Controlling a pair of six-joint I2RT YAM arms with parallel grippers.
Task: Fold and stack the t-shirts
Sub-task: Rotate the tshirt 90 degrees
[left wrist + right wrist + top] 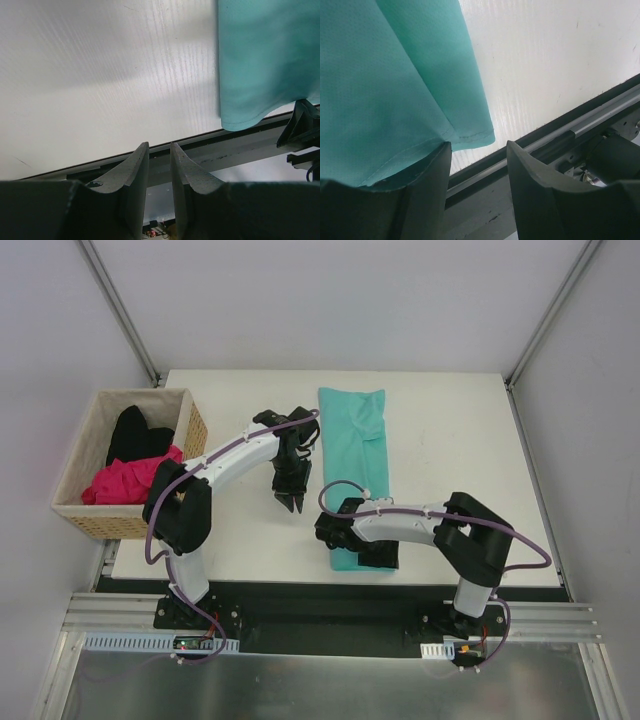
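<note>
shirt [352, 430] on table [450, 440], basket [100, 522] at L edge

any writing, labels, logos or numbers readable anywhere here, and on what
No text can be read in any view.
The teal t-shirt, pink t-shirt, black t-shirt, basket and table show no print.
The small boards at the arm bases may carry markings, but they are too small to read.
</note>
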